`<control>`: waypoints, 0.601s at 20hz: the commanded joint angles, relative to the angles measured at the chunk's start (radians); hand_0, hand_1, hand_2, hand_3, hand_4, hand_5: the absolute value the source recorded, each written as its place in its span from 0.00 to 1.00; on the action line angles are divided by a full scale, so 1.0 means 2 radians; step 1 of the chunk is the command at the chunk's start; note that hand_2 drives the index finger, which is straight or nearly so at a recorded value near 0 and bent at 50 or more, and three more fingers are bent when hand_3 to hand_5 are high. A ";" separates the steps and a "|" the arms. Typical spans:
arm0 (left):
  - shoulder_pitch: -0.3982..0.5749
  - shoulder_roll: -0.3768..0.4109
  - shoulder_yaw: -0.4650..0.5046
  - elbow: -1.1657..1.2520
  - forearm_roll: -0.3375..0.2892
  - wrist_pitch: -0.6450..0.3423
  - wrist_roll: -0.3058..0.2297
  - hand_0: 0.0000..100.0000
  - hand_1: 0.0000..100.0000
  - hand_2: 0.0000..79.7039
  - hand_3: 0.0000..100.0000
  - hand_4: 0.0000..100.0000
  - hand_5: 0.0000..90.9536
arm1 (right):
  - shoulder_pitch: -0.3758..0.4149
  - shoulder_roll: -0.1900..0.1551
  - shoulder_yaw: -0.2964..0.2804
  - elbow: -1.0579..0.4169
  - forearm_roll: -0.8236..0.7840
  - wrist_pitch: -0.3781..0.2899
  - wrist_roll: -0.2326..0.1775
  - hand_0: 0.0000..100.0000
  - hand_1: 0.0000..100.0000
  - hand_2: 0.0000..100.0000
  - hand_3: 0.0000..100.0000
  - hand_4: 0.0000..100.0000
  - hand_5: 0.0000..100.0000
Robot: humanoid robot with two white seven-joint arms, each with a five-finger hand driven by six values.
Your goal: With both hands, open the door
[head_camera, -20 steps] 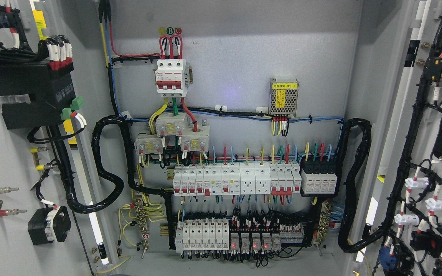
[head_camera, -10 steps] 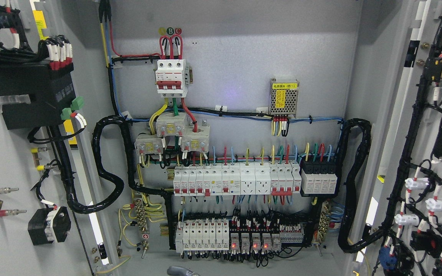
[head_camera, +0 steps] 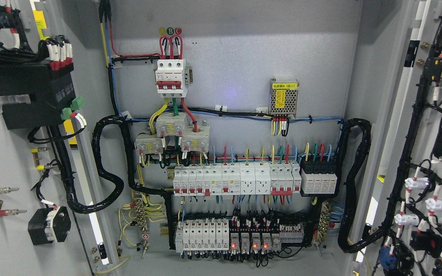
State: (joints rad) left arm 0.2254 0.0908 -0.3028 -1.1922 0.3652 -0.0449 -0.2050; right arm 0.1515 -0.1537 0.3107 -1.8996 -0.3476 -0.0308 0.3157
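The electrical cabinet stands open in the head view. The left door [head_camera: 2,161] is swung out at the picture's left, its inner face carrying a black module [head_camera: 29,94] and wiring. The right door [head_camera: 405,126] is swung out at the picture's right, with black cable bundles and white components on its inner face. Between them the grey back panel [head_camera: 244,50] shows a red and white main breaker [head_camera: 171,78], rows of white breakers [head_camera: 236,180] and a lower row of relays with red lights [head_camera: 249,240]. Neither of my hands shows in the picture.
A small metal power supply [head_camera: 283,97] sits at the panel's upper right. Thick black cable looms curve down both inner sides [head_camera: 108,172] [head_camera: 355,184]. The cabinet floor [head_camera: 221,270] runs along the bottom edge.
Half a second ago a grey rounded part showed at the bottom edge left of the middle; it has dropped out of view. The doors and wiring have not moved.
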 commanded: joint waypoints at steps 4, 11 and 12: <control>0.016 0.044 0.056 -0.310 0.001 -0.001 -0.001 0.00 0.00 0.00 0.06 0.00 0.00 | 0.107 -0.034 -0.125 -0.034 0.001 -0.077 0.000 0.22 0.11 0.00 0.00 0.00 0.00; 0.022 0.069 0.062 -0.369 0.001 -0.004 -0.027 0.00 0.00 0.00 0.06 0.00 0.00 | 0.152 -0.050 -0.153 -0.063 0.007 -0.172 0.005 0.22 0.11 0.00 0.00 0.00 0.00; 0.029 0.069 0.062 -0.377 0.001 -0.007 -0.029 0.00 0.00 0.00 0.06 0.00 0.00 | 0.160 -0.056 -0.158 -0.073 0.007 -0.173 0.005 0.22 0.11 0.00 0.00 0.00 0.00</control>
State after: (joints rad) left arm 0.2595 0.1669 -0.2260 -1.6335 0.3663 -0.0454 -0.2452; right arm 0.3874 -0.2107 0.1226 -1.9612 -0.3382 -0.3348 0.3201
